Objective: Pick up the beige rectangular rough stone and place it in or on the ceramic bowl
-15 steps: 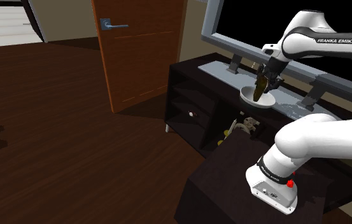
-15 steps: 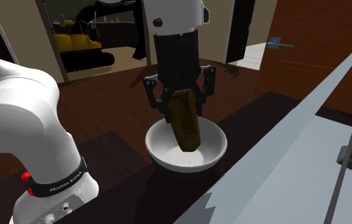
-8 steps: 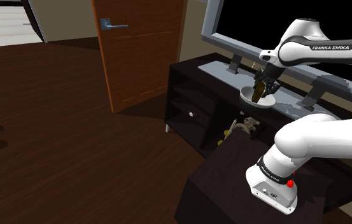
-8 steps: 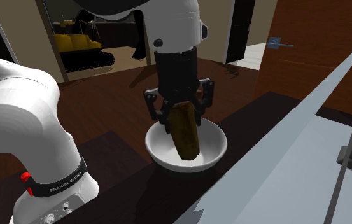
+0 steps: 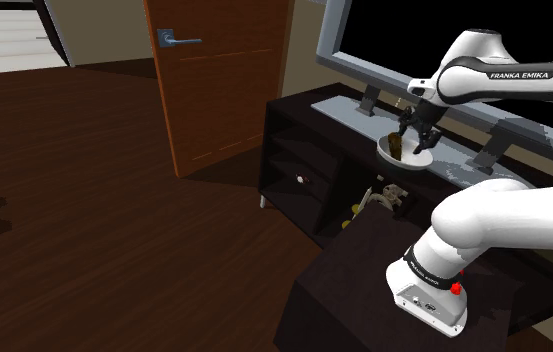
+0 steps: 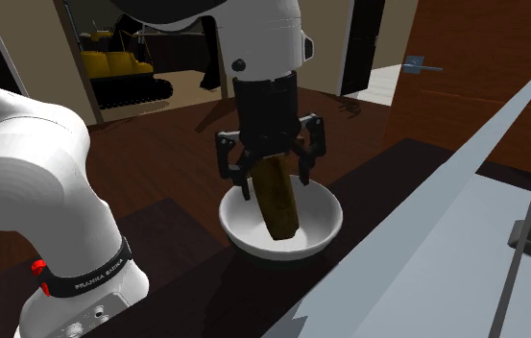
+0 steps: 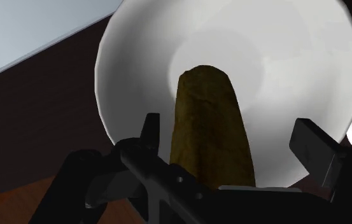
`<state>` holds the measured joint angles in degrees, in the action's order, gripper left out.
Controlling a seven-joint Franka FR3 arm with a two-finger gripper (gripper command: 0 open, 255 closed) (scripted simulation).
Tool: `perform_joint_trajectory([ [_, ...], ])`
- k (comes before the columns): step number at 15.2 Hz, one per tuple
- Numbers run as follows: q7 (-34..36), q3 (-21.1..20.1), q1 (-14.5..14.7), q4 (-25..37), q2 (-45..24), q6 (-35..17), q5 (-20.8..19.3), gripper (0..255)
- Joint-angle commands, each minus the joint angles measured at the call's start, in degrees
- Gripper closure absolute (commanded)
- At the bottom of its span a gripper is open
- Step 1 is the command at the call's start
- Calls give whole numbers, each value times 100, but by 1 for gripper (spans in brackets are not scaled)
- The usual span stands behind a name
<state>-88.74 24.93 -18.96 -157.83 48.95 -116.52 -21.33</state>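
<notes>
Step in hand: we judge it to be the end of the placing, because the stone stands in the bowl and nothing grips it.
Gripper: the gripper hangs just above the bowl, its fingers wide apart and holding nothing.
Stone: it is a brown, rough, long block. Its lower end rests on the white floor of the bowl and its upper end points up toward the gripper, a little tilted.
Stone against gripper: in the wrist view the stone rises between the two fingers of the gripper. It is just beside one finger and well apart from the other. We see a thin gap at the near finger, but we cannot be sure of it.
Bowl: it is white and round and sits on the top of a dark cabinet, at the shoulder view's right part.
Next move: we think the gripper should go straight up, with the fingers kept apart.
Risk: a sideways move could push the upper end of the stone and tip it over the rim of the bowl.
</notes>
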Motion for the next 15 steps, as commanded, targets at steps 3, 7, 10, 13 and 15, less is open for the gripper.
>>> perform_joint_trajectory([
  [3, 0, 0, 0, 0, 0, 0, 0, 0],
  [7, -35, -259, 59, 572, 253, 824, 222, 0],
  [10, -35, -259, 58, 572, 252, 824, 222, 0],
  [13, -35, -259, 58, 572, 252, 824, 222, 0],
  [15, -35, -259, 58, 571, 253, 823, 222, 0],
])
